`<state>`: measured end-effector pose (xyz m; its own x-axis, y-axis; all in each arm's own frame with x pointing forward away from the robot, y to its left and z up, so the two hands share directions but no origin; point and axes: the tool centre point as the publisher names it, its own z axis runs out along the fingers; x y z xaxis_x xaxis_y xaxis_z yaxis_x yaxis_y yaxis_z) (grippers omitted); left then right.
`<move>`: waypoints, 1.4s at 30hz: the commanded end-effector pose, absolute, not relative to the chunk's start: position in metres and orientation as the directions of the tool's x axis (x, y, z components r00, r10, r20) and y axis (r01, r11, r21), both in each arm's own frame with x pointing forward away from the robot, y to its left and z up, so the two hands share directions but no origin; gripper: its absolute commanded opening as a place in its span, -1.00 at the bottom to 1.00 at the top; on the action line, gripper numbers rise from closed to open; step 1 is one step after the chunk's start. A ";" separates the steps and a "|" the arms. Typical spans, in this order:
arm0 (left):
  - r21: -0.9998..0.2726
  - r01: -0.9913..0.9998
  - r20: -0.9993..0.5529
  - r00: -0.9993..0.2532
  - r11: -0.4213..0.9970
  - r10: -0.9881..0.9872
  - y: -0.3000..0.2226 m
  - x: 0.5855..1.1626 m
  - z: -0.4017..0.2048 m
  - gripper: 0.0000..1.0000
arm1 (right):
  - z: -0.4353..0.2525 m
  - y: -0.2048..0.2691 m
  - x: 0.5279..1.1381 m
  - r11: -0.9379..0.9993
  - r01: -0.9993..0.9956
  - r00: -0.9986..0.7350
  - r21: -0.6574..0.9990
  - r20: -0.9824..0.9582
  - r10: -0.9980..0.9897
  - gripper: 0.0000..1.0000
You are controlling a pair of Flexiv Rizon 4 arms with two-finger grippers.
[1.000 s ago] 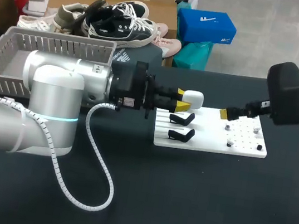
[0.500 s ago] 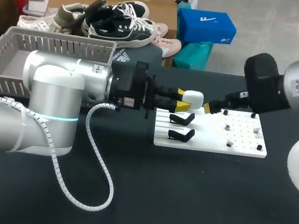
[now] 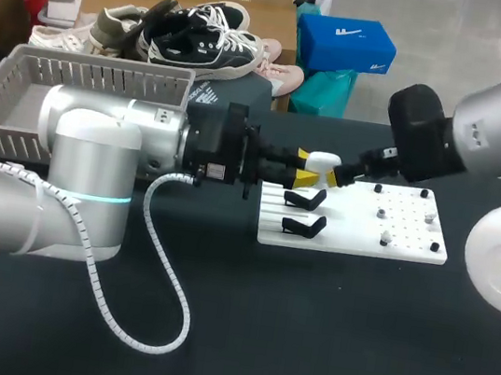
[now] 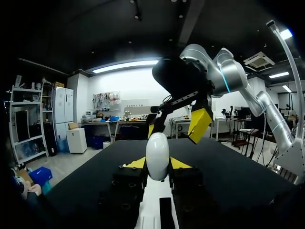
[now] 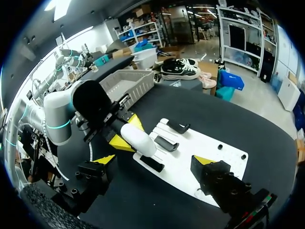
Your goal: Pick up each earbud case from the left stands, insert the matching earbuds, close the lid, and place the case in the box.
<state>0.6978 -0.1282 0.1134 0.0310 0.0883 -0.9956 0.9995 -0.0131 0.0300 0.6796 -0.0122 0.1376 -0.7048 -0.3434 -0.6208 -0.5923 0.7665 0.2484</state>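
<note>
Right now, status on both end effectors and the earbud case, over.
Left end effector shut on white earbud case, held over the white board. Right end effector open, tips close by the case, contact unclear. Nothing between them.

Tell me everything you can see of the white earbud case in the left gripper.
The earbud case is white, smooth and glossy, rounded like an egg, and looks like plastic. No open lid shows. It is clamped between the yellow-tipped fingers of the left gripper, at the edge of the white board, clear of the black stands. The right gripper is open close ahead of it; whether they touch, I cannot tell.
</note>
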 end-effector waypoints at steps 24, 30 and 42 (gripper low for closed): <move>0.032 0.999 -0.996 0.032 -0.009 0.087 -0.128 0.696 0.113 -1.00 | 0.129 -0.005 0.696 0.778 -0.579 -0.716 0.242 -0.607 -0.344 1.00; 0.032 0.999 -0.996 0.032 -0.009 0.087 -0.128 0.696 0.113 -1.00 | 0.129 -0.004 0.698 0.780 -0.576 -0.718 0.243 -0.606 -0.341 1.00; 0.032 0.999 -0.996 0.032 -0.009 0.087 -0.128 0.696 0.113 -1.00 | 0.132 -0.006 0.701 0.789 -0.564 -0.725 0.245 -0.604 -0.330 1.00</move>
